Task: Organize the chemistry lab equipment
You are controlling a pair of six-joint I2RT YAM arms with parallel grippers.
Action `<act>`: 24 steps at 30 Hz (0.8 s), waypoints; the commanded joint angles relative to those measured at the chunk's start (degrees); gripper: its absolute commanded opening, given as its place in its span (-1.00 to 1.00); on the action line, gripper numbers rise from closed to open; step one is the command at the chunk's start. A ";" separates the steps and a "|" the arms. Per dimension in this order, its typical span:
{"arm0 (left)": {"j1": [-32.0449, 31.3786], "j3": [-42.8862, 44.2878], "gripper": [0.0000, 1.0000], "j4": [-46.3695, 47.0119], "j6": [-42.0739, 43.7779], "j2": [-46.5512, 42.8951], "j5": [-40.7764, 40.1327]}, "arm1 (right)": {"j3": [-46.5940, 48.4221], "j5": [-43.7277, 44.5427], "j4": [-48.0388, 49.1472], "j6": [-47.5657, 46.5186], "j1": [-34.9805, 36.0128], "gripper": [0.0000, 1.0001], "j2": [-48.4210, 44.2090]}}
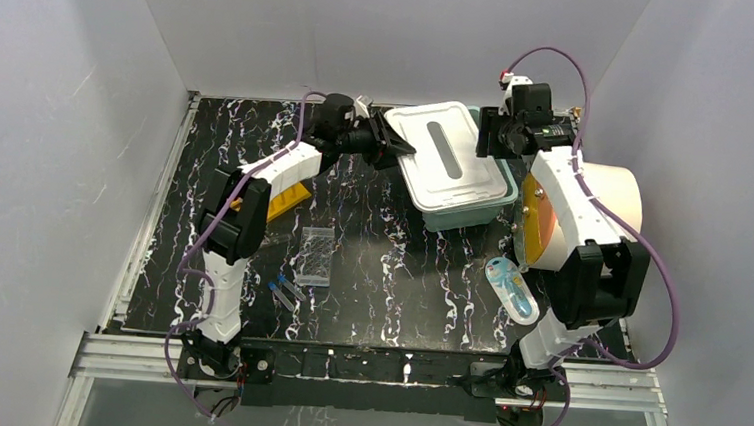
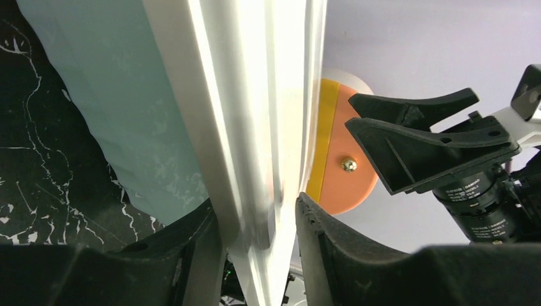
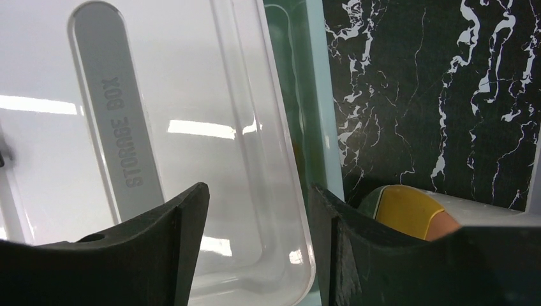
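The left hand [image 2: 256, 215] is opening around the edge of the white lid [image 1: 452, 153] of the storage box [image 1: 465, 217]. The right hand [image 3: 258, 213] sits spread apart over the lid's opposite edge. The well plate [image 1: 317, 255], blue-capped tubes [image 1: 287, 292] and yellow rack [image 1: 289, 199] lie left of the box.

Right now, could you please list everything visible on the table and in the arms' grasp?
storage box lid: one, white, askew over the box, far centre
storage box: one, pale teal, under lid
test-tube rack: one, yellow-orange, left, partly hidden
well plate: one, clear, left of centre
blue-capped tubes: two, clear, nearer than the well plate
round item: one, white, orange face, right
packet: one, pale blue, near right
left gripper: one, black fingers part open around the lid's edge
right gripper: one, black fingers open beside the lid
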 commanded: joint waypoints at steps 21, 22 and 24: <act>-0.96 11.97 -0.05 -11.90 8.05 4.75 0.25 | 3.34 12.15 -1.04 -2.73 -0.19 0.09 7.17; -0.96 12.01 -0.03 -11.90 8.20 4.74 0.07 | 3.51 14.14 -1.14 -2.25 -0.15 0.06 7.14; -0.96 12.49 0.06 -11.82 8.27 4.87 -0.06 | 3.85 17.49 -1.64 -1.70 -0.19 -0.02 7.18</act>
